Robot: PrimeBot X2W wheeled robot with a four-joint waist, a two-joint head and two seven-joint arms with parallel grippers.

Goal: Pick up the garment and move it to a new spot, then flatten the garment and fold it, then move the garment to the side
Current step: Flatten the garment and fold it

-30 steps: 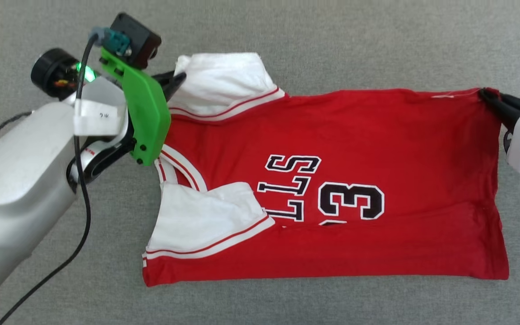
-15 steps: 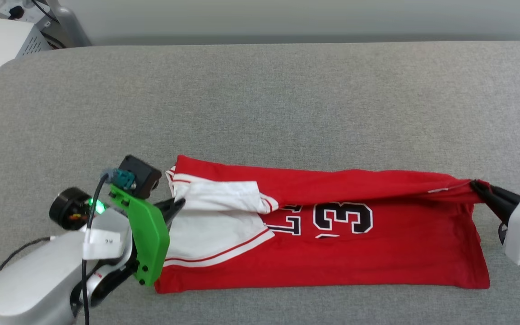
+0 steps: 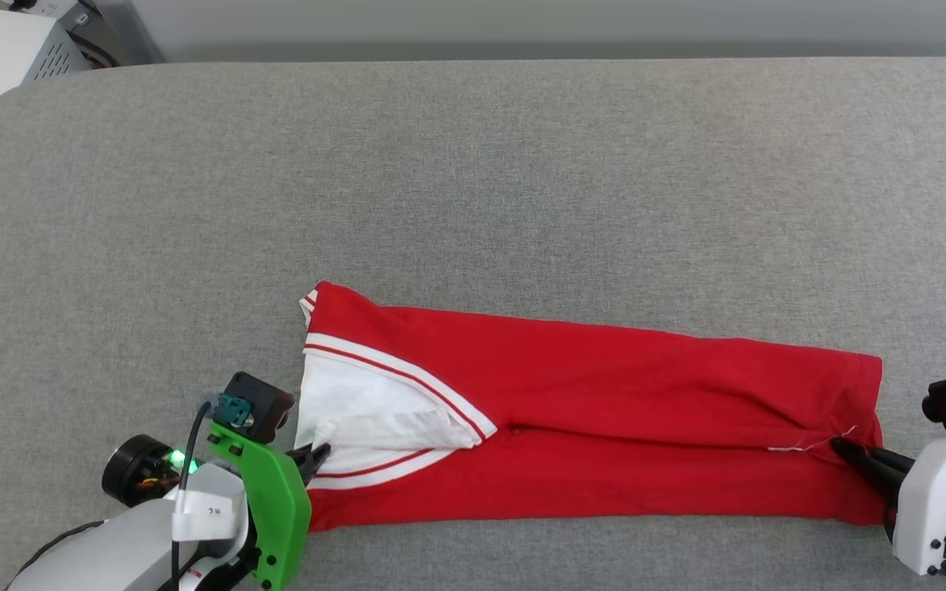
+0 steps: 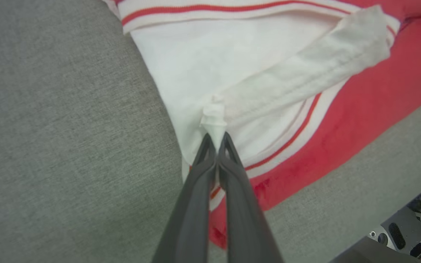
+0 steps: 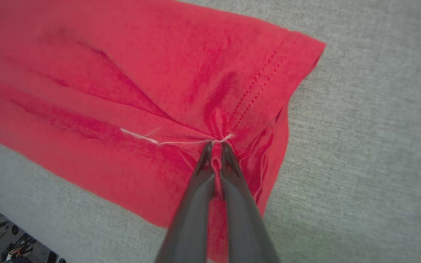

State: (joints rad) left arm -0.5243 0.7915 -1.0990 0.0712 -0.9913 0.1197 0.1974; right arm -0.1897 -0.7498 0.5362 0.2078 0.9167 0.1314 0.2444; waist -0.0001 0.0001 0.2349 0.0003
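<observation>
Surface (image 3: 473, 164) is the largest thing here: a wide grey fabric-covered top running across the head view. The garment (image 3: 604, 386) lies on its near half as a long red band, doubled along its length so that plain red cloth faces up and no lettering shows. Its long axis runs left to right across the robot's front, with the sleeve end on the left and the hem end on the right. The upper layer stops a little short of the near edge, leaving a strip of the lower layer showing. At the left end a white sleeve (image 3: 366, 410) with red-striped trim lies partly folded on itself. The left tool (image 3: 319, 454) sits low at that end, its 2 dark fingers clenched on a small bunched tip of white sleeve cloth. The right tool (image 3: 842, 447) is at the opposite end, near the right corner, clamped on a pinch of red cloth by the hem, with creases radiating from its tips. A thin white thread (image 5: 159, 140) trails from that pinch across the red. The garment thus spans the line between the 2 tools, each nearer its own end. The lengthwise fold looks laid down, so a crosswise fold would probably carry 1 end toward the other along that axis.
</observation>
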